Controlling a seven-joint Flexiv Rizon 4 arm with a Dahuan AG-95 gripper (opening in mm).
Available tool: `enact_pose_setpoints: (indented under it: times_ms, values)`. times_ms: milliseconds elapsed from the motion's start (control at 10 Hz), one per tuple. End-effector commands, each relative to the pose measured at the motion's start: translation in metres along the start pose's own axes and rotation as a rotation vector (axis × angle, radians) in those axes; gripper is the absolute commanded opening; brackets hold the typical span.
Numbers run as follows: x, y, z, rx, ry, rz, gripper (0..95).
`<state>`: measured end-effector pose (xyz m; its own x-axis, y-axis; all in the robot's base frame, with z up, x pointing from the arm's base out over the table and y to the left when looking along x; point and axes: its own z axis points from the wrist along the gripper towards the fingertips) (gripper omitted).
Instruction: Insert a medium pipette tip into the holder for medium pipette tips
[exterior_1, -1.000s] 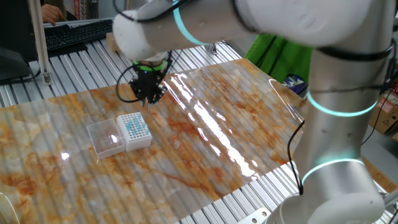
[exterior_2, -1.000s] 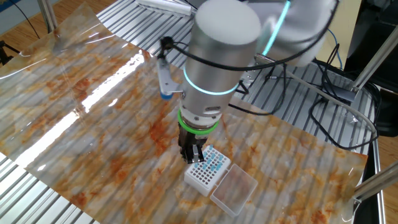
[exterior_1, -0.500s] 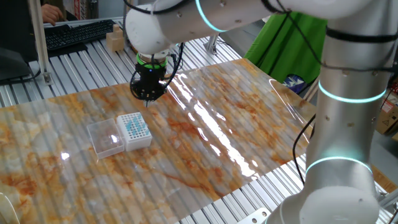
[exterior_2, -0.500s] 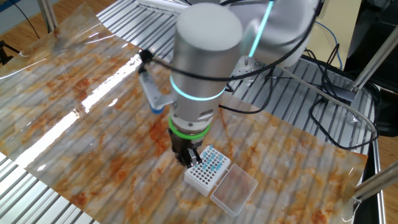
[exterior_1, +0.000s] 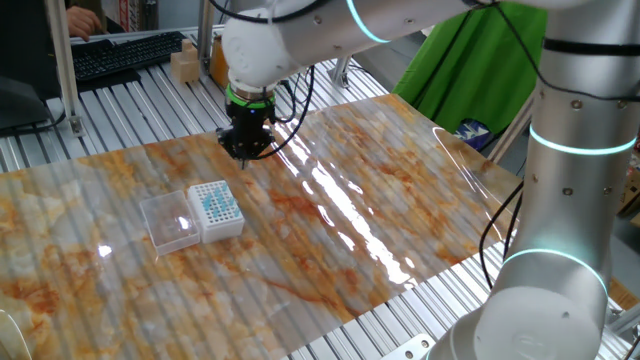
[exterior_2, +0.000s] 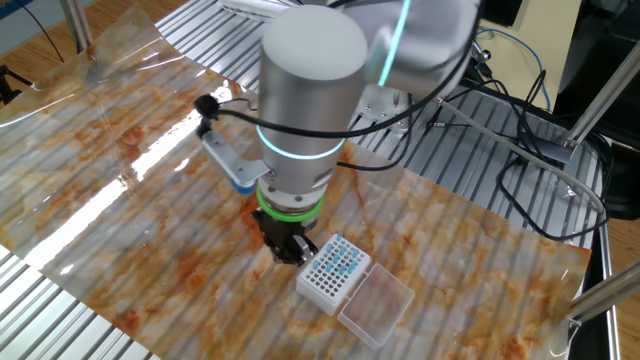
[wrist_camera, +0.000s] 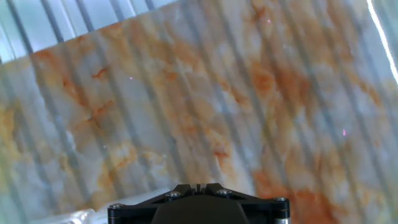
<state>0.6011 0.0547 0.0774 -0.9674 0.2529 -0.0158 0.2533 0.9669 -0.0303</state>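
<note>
The gripper (exterior_1: 247, 152) is held above the table (exterior_1: 400, 200), upper left of the tip holder (exterior_1: 215, 210), presumably for alignment; finger spread cannot be told, no tip visible

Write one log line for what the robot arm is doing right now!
gripper: above the mat, beside holder, not over it | fingers: state unclear | tip: not visible | lid: open

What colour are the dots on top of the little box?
Teal-blue dots on the white holder; clearest in the one fixed view.
</note>
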Motion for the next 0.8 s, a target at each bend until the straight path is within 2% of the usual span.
enact_pose_setpoints:
  times_ms: [100, 600, 700, 800]
  values:
    - [-0.001, -0.01, -0.002, 0.003, -0.002, -0.066, 0.0]
    - [-0.011, -0.031, 0.004, -0.005, 0.003, -0.183, 0.0]
    - [-0.012, -0.033, 0.005, -0.02, 0.004, -0.222, 0.0]
    - [-0.013, -0.033, 0.005, -0.024, 0.005, -0.221, 0.0]
